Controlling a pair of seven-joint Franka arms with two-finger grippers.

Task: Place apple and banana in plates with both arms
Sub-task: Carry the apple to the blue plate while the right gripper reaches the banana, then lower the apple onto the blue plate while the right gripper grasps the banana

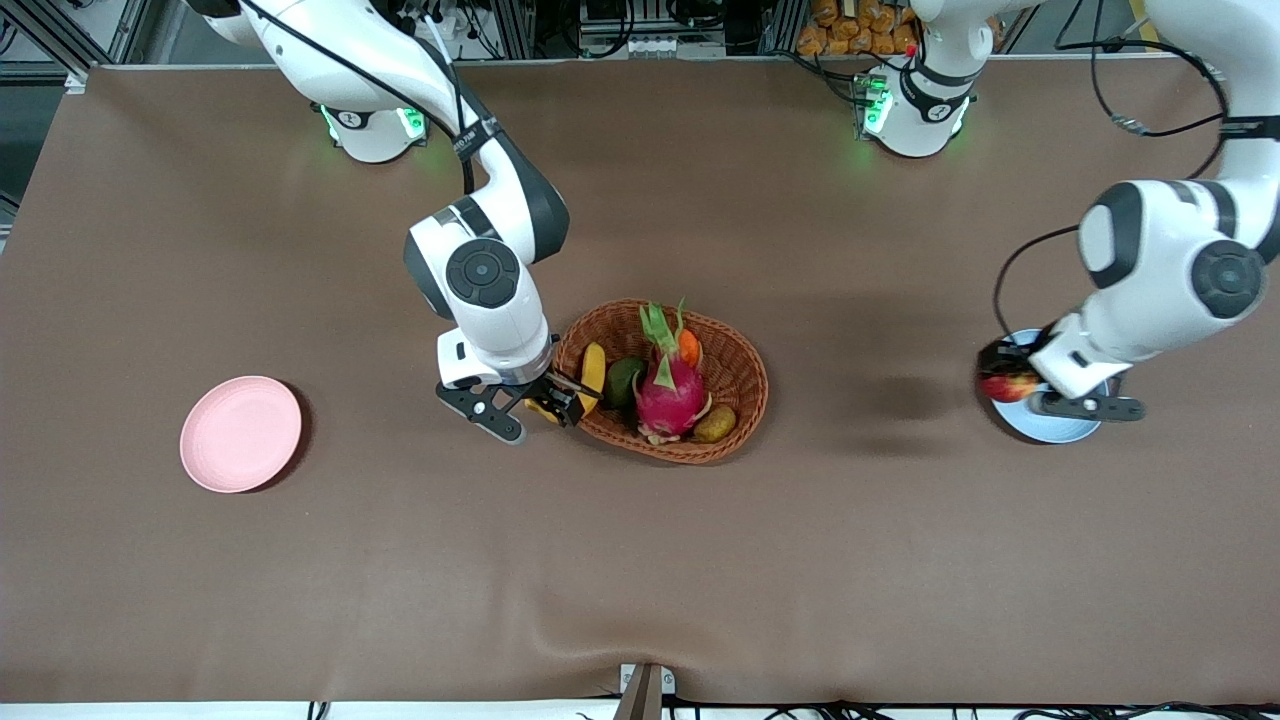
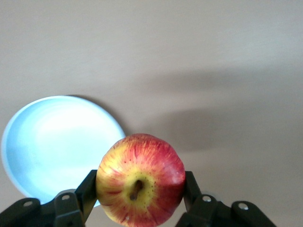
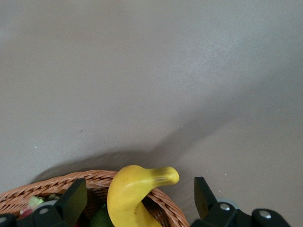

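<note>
The red and yellow apple [image 1: 1008, 382] is held in my left gripper [image 1: 1012, 380], which is shut on it over the edge of the light blue plate [image 1: 1062, 430] at the left arm's end of the table. In the left wrist view the apple [image 2: 140, 179] sits between the fingers, beside the blue plate [image 2: 57, 146]. The yellow banana [image 1: 593, 373] leans on the wicker basket's rim. My right gripper [image 1: 533, 408] is open above the banana, with its fingers [image 3: 73, 201] apart from it. The pale pink plate [image 1: 240, 433] lies empty toward the right arm's end.
The oval wicker basket [image 1: 745, 355] at the table's middle holds a magenta dragon fruit [image 1: 668, 395], a small orange fruit [image 1: 689, 347], a dark green fruit [image 1: 625, 380] and a brownish fruit [image 1: 714, 424]. Bare brown cloth lies between the basket and each plate.
</note>
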